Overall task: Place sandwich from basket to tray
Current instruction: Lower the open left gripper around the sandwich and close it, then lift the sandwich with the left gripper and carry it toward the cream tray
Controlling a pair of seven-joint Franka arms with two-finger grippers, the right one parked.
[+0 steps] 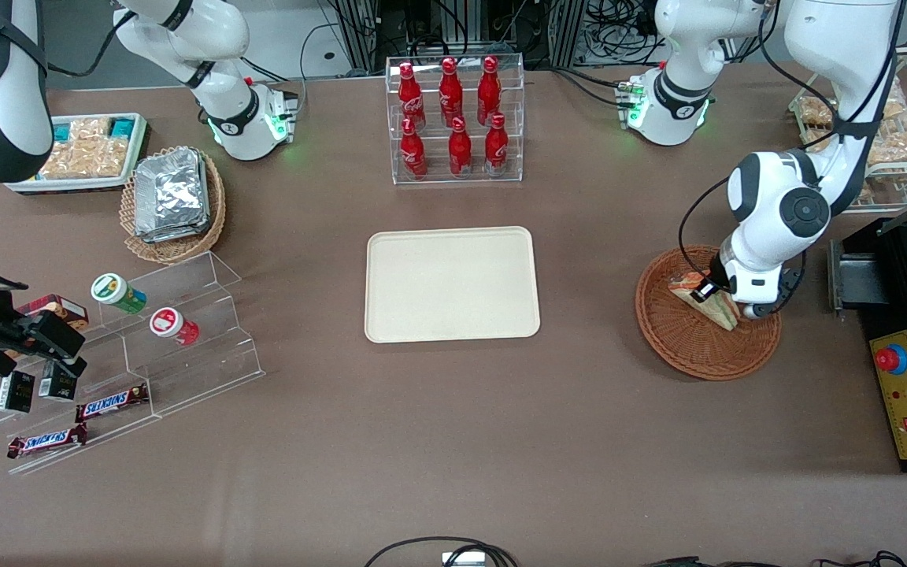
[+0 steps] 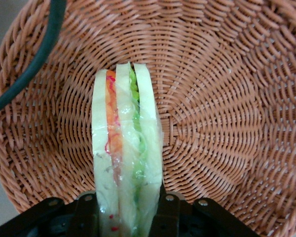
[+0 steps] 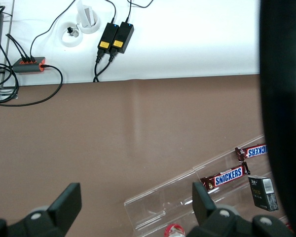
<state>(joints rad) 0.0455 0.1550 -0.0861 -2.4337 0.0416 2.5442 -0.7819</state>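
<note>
Readable text: "SNICKERS" on two brown candy bars (image 1: 112, 402) on clear acrylic step shelf (image 1: 186, 346) nr table edge twd parked arm's end; red bottles (image 1: 453, 118) in clear acrylic rack (image 1: 512, 118) w/ white script logo, not legible. Round reddish-brown wicker basket (image 1: 682, 346) twd working arm's end holds triangular clear-wrapped sandwich (image 1: 709, 303), pale bread w/ orange & green filling. Lighter tan wicker basket (image 1: 178, 244) holds silver foil packets (image 1: 170, 193). Flat cream-beige rect tray (image 1: 451, 284) at table ctr, nothing on it. Left gripper (image 2: 130, 217) down in basket, jaws closed against both bread faces of sandwich, which stands on edge, wedge still inside basket.
</note>
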